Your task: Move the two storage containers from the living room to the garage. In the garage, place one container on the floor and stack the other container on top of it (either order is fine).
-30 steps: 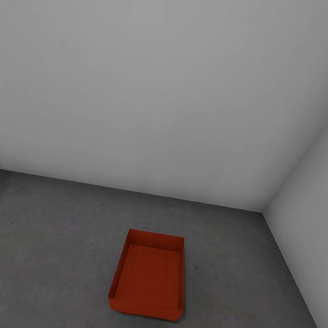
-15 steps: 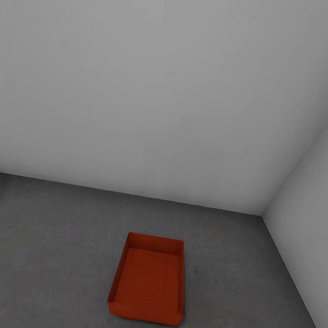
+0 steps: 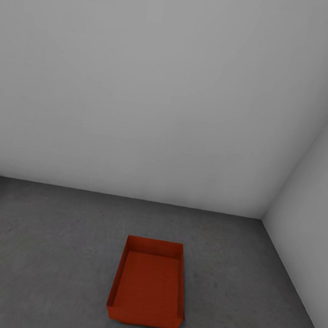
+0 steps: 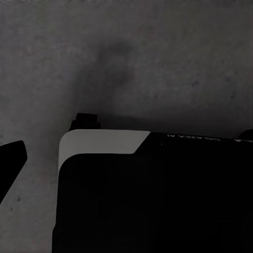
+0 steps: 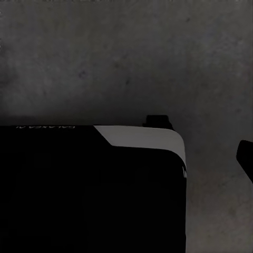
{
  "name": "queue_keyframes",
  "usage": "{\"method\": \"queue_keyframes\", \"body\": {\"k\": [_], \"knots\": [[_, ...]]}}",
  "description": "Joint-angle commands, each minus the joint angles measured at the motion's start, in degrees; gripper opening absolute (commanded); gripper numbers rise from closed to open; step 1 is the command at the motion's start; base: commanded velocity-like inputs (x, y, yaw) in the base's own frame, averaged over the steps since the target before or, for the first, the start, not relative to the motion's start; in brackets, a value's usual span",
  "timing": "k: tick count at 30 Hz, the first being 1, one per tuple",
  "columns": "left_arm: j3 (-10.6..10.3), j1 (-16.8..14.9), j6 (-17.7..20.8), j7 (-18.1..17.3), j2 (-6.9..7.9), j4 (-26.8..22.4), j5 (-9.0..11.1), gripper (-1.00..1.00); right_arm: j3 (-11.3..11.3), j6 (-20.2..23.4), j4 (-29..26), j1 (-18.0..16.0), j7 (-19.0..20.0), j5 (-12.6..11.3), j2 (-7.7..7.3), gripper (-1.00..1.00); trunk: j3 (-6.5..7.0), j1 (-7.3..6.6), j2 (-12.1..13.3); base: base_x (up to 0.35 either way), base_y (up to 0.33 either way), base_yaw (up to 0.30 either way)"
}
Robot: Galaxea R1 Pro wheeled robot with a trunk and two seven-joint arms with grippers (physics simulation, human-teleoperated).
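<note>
Head view: saw one storage container (image 3: pixel 148 286) resting on the garage floor (image 3: pixel 43 252), lower centre of frame. First placement judged done; second container, stacking left. Jaws open and empty.

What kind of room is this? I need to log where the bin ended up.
Probably a garage or bare utility room: a dark grey concrete floor, plain pale walls meeting in a corner, no furniture in sight. One orange-red bin sits open-topped on the floor.
</note>
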Motion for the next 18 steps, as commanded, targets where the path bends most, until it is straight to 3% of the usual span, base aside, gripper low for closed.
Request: {"method": "queue_keyframes", "body": {"k": [1,18], "knots": [[0.4,0.0,0.3,-0.1,-0.04,0.0,0.4,1.0,0.5,-0.3,0.2,-0.1,-0.1,-0.5,0.05,1.0,0.03,0.01,-0.1,0.0,0.0,0.0],[0.3,2.8,0.2,0.4,-1.18,-0.1,0.4,1.0,0.5,-0.3,0.2,1.1,-0.1,-0.4,0.11,1.0,1.54,0.01,-0.1,0.0,0.0,0.0]]}}
